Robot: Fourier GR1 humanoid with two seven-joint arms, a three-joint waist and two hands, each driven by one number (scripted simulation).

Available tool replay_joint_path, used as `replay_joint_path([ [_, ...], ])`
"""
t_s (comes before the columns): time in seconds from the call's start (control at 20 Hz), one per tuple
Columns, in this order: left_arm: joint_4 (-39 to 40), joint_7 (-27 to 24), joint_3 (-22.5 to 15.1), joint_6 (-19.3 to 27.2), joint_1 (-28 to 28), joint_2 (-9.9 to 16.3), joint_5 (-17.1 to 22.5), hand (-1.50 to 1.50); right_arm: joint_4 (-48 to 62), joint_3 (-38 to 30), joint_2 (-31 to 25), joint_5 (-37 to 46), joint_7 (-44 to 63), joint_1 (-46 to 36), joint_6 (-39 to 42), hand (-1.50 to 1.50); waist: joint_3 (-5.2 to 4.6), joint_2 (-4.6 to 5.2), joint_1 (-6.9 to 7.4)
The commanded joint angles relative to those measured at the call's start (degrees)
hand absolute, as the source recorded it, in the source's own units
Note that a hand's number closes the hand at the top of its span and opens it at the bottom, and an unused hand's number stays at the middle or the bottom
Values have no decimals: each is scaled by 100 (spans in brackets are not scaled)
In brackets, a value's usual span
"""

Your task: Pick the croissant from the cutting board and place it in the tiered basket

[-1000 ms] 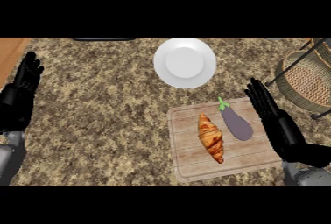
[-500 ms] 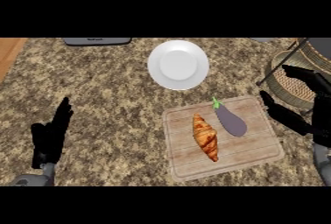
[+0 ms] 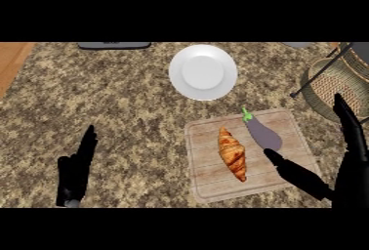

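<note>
A golden-brown croissant point(image 3: 233, 154) lies lengthwise on the pale wooden cutting board point(image 3: 209, 185), left of a purple eggplant point(image 3: 262, 134) with a green stem. The tiered basket point(image 3: 333, 85), wicker on dark wire legs, stands at the right edge, partly cut off. My right hand point(image 3: 346, 166) is open at the board's right side, thumb pointing over the board toward the croissant, fingers straight up; it touches neither food item. At the lower left my left hand point(image 3: 75, 172) is open above the counter, fingers straight, holding nothing.
A white round plate point(image 3: 203, 72) sits on the speckled stone counter point(image 3: 108, 107) behind the board. A dark flat object point(image 3: 114, 45) lies at the back edge. A strip of wood surface point(image 3: 10, 61) shows at the far left.
The right hand has come down and left toward the board, its thumb now over the board's right part. The left hand stays low at the left, shifted slightly right. The view has shifted a little.
</note>
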Motion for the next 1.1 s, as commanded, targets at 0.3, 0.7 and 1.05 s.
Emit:
replay_joint_path([
  [0.3,-61,82,-169,63,77,-110,-126,0,-444,871,-990,2153,2734,764,2083,-150,-67,41,41],
  [0.7,68,-25,-31,-92,37,-4,-71,0,-1017,1775,-343,4396,5248,55,4032,-150,-34,34,174],
  [1.05,302,65,-122,-3,-240,-268,-199,0,255,2575,1616,5706,6263,-1267,5390,-150,5,70,204],
])
